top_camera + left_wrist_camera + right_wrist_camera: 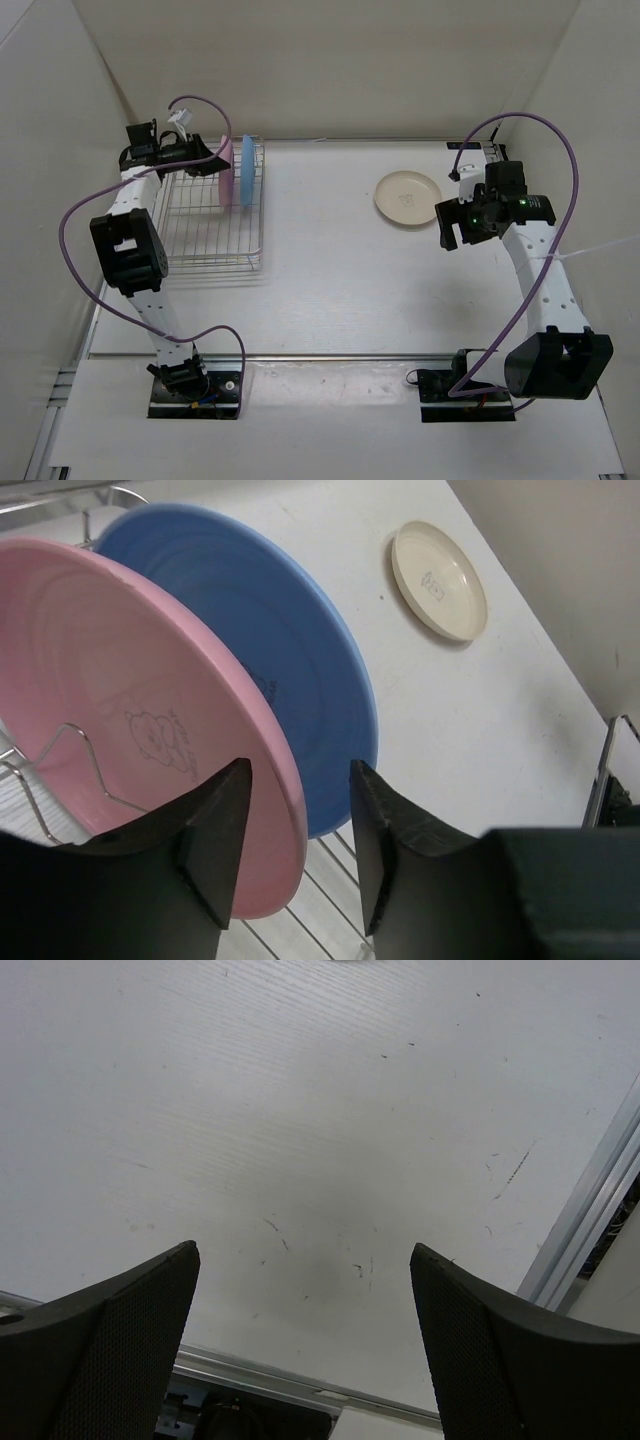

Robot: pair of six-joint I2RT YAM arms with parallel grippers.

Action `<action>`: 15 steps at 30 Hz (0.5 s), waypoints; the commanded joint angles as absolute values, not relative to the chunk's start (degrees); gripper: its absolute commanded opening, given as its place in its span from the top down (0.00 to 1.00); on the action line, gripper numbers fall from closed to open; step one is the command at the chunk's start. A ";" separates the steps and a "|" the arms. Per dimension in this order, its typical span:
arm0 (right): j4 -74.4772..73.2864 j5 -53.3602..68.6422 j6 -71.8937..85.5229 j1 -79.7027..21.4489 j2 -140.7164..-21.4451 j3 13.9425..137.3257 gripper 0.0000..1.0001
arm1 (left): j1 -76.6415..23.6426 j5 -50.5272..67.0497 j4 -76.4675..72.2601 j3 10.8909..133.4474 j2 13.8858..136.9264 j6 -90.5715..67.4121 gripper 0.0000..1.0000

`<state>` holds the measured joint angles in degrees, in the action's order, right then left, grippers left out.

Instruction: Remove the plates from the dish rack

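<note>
In the dish rack (212, 238) a pink plate (227, 172) and a light blue plate (247, 168) stand on edge, side by side. My left gripper (213, 160) straddles the pink plate's rim (285, 810) at the rack's far end. The left finger lies against the plate's face, and a gap separates the right finger from the rim, so the jaws are open. The blue plate (270, 650) stands just behind. A cream plate (407, 198) lies flat on the table at the right. My right gripper (452, 228) hangs open over bare table near the cream plate, holding nothing.
White walls enclose the table on the left, back and right. The rack's wire floor (335, 885) runs below the plates. A metal rail (580, 1220) borders the table near my right gripper (305, 1250). Purple cables loop off both arms.
</note>
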<state>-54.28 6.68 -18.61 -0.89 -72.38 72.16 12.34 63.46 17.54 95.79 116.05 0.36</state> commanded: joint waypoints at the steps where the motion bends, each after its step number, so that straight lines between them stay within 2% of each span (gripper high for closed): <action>1: -53.17 7.03 -18.81 -1.58 -72.07 71.81 0.11 | 13.89 65.74 16.79 98.26 114.96 -0.18 0.48; 4: -53.17 7.03 -18.28 -2.11 -72.60 71.81 0.11 | 13.89 65.74 16.79 98.78 114.96 -0.70 0.54; 8: -53.17 7.03 -17.75 -2.11 -72.08 71.81 0.11 | 13.89 66.45 16.18 98.79 116.54 -1.23 0.54; 10: -53.17 6.42 -17.75 -2.11 -72.07 71.81 0.11 | 13.89 66.45 16.17 98.79 117.15 -1.76 0.47; 13: -53.17 5.89 -17.75 -2.11 -72.07 71.81 0.11 | 13.89 67.06 16.17 98.79 117.16 -1.76 0.47; 15: -53.17 5.89 -17.75 -2.11 -72.07 71.81 0.11 | 13.36 67.06 16.17 98.79 117.69 -1.76 0.40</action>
<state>-54.08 6.33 -18.20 -1.96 -72.53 72.14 13.80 64.75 16.78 97.19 117.80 -1.63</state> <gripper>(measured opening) 0.889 0.584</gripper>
